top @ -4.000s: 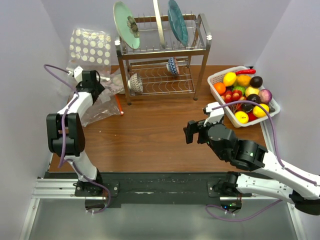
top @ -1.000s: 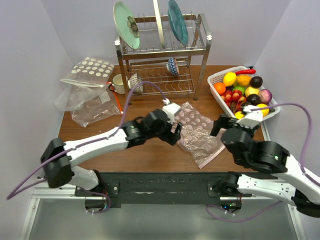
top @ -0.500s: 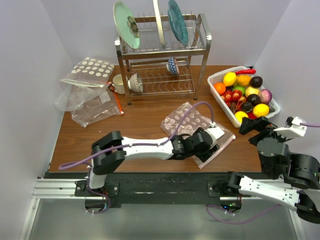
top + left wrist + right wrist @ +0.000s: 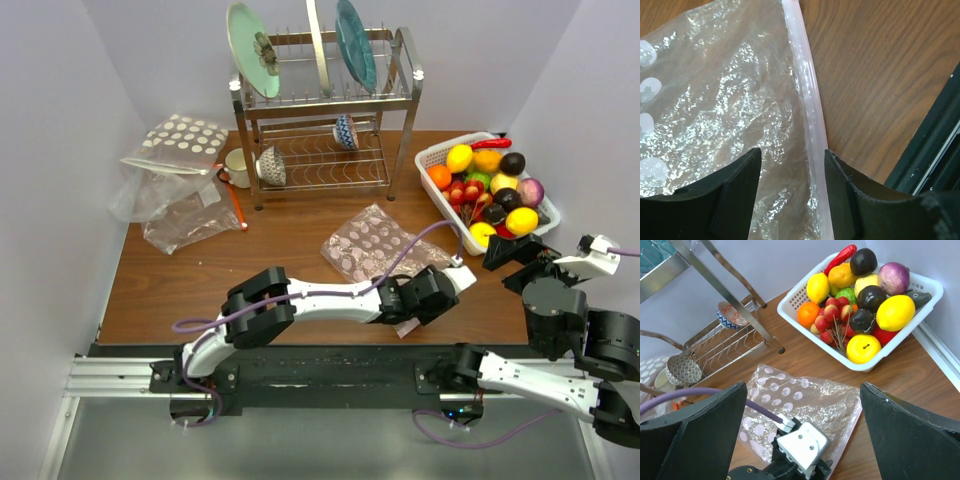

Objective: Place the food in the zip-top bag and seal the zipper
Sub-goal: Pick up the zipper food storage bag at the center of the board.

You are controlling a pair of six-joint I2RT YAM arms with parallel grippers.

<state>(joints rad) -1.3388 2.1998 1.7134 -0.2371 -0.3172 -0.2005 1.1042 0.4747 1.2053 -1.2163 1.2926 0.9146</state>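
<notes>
Reaching across the wooden table (image 4: 290, 250), your left gripper (image 4: 790, 165) sits low over the near edge of the zip-top bag (image 4: 375, 245). The bag lies flat just right of the table's centre, toward 4 o'clock. The fingers (image 4: 735, 200) stand apart with crinkled see-through film between them. The pinkish zipper (image 4: 807, 100) runs just beside the inner face of the 3 o'clock finger, and nothing is pinched. Your right gripper (image 4: 802, 390) hangs spread wide and empty above the table's 4 o'clock edge, looking down on the bag. The food sits in the white basket (image 4: 430, 155) at 2 o'clock, just beyond the bag: a lemon (image 4: 895, 312), an orange (image 4: 807, 315), red berries (image 4: 832, 315) and dark purple pieces (image 4: 863, 261).
</notes>
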